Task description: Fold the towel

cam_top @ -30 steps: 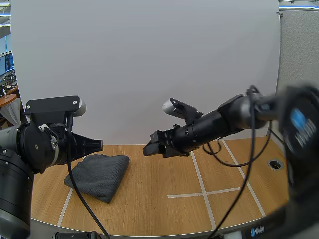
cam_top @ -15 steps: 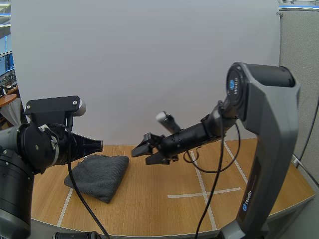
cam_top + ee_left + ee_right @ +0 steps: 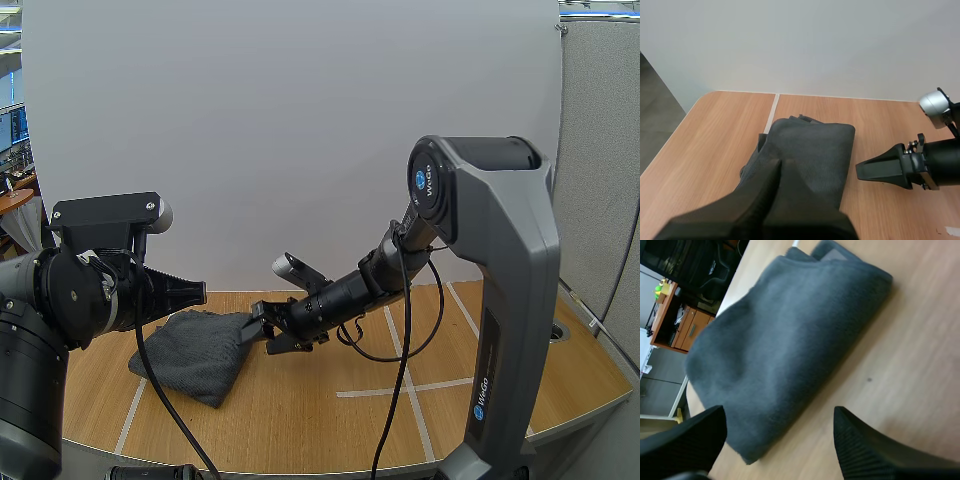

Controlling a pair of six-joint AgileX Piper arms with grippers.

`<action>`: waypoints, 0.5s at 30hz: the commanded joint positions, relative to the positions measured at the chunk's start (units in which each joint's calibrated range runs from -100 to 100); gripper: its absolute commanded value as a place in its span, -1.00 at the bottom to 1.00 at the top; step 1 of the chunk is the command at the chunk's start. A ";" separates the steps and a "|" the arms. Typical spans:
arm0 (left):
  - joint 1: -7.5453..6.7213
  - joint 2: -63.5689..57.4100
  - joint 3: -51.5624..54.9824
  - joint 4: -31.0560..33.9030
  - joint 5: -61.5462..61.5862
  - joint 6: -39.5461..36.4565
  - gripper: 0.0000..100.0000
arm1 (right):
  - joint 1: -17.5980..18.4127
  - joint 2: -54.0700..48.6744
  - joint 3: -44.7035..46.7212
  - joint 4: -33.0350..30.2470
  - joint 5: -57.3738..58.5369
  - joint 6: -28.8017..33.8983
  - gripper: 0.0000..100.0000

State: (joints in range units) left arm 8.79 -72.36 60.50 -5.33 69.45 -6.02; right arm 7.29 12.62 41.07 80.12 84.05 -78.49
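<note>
A dark grey towel [image 3: 195, 350] lies folded into a thick pad on the left part of the wooden table [image 3: 330, 420]. My right gripper [image 3: 256, 333] reaches low across the table, open, right at the towel's right edge. Seen from the right wrist, the towel [image 3: 785, 340] spreads just beyond the two parted fingers [image 3: 865, 450], with nothing between them. My left gripper [image 3: 198, 292] hangs above the towel's back left, shut on nothing. From the left wrist its fingers [image 3: 776, 172] form one dark wedge over the towel [image 3: 815, 147], and the right gripper [image 3: 880, 169] points at the towel's side.
White tape lines [image 3: 400, 385] cross the table's middle and right, and another line [image 3: 130, 420] runs by the towel's left. A white wall stands just behind the table. The right arm's tall grey base [image 3: 510, 330] occupies the right side.
My right arm has swung left and down across the table, bringing its open gripper from mid-table to the towel's right edge. The left arm and the towel have not moved.
</note>
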 commanded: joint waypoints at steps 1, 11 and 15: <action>-0.30 -0.38 0.21 -0.02 -0.52 -0.61 -1.00 | 0.06 3.84 -0.24 4.33 0.33 -3.41 1.00; -0.30 -0.38 0.21 -0.02 -0.52 -0.61 -1.00 | 1.41 8.61 -4.31 6.60 2.44 -4.21 1.00; -0.30 -0.38 0.21 -0.02 -0.52 -0.61 -1.00 | 3.34 8.84 -4.95 8.32 1.99 -4.21 1.00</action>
State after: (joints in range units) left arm 8.79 -72.36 60.50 -5.33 69.45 -6.02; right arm 8.47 21.20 37.27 86.50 84.74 -82.11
